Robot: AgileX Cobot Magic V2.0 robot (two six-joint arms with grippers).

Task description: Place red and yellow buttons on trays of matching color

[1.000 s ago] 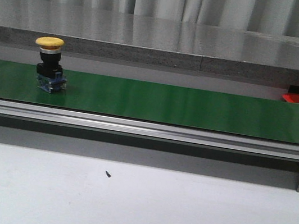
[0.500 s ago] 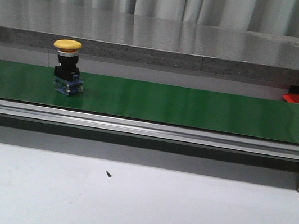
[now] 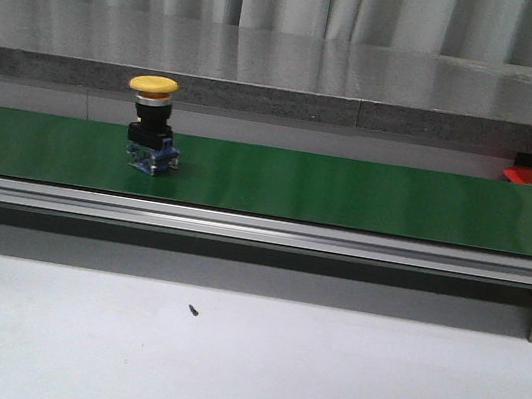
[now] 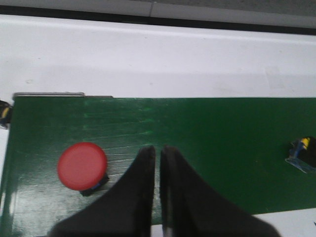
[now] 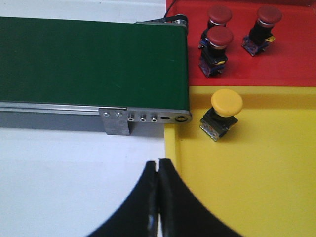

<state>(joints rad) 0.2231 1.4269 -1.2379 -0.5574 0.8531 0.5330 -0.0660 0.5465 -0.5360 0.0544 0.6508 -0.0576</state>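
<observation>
1. On the green belt (image 3: pixel 348 192), front view — one yellow button (image 3: pixel 152 125), upright, left of centre.
2. Left wrist view — left gripper (image 4: pixel 157 163) fingers together, empty, above the belt; red button (image 4: pixel 82 166) just beside.
3. Right wrist view — right gripper (image 5: pixel 157 173) fingers together, empty; yellow tray (image 5: pixel 256 187) holds one yellow button (image 5: pixel 223 113); red tray (image 5: pixel 291 59) holds three red.

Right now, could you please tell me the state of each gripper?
Left gripper: closed, fingers together, holding nothing.
Right gripper: closed, fingers together, holding nothing.
</observation>
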